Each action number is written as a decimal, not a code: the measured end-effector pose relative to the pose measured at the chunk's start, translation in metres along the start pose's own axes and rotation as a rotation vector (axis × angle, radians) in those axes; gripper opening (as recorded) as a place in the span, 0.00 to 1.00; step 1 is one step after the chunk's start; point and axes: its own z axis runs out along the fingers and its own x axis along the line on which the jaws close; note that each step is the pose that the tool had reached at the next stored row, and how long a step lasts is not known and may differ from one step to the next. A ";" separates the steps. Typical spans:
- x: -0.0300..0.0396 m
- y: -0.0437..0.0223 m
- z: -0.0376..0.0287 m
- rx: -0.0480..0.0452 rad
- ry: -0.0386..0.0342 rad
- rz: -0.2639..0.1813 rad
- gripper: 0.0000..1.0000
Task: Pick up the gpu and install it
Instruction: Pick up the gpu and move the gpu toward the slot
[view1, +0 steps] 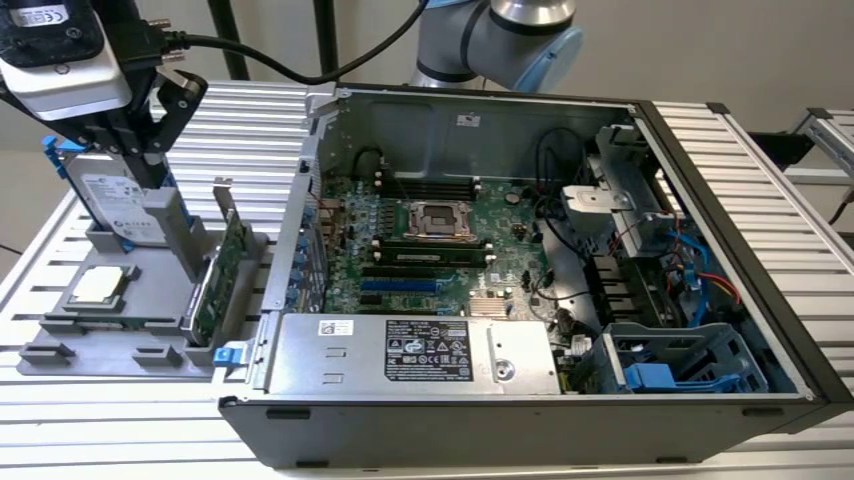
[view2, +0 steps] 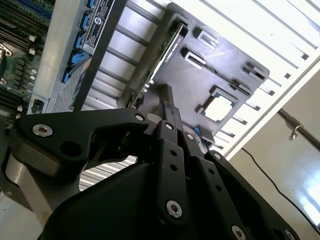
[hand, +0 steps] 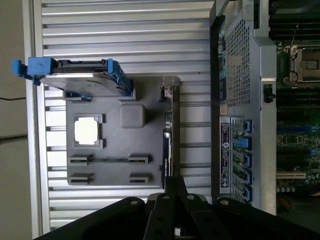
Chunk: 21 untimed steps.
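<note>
The gpu (view1: 218, 272) stands on its long edge in a slot of the grey holder (view1: 160, 325), green board facing the exterior view's right and silver bracket at its far end. Both wrist views show it edge-on: gpu (hand: 170, 131), gpu (view2: 166, 49). My gripper (view1: 134, 158) hangs high above the holder, over the hard drive and to the exterior view's left of the card. Its black fingers meet at the tips, gripper (hand: 174, 181), gripper (view2: 167, 100), shut with nothing between them.
The holder also carries a silver hard drive with blue rails (view1: 114, 200) and a square CPU chip (view1: 100, 286). The open computer case (view1: 747, 240) lies to the exterior view's right, motherboard (view1: 427, 250) exposed, power supply (view1: 414, 352) along its near side. A ribbed metal table (view1: 240, 120) lies underneath.
</note>
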 end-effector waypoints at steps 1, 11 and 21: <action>0.0000 0.0000 0.0000 0.0000 0.0000 0.000 0.00; 0.0000 -0.0002 0.0000 0.0000 0.0000 0.000 1.00; 0.0000 -0.0005 0.0000 -0.0001 0.0000 0.000 1.00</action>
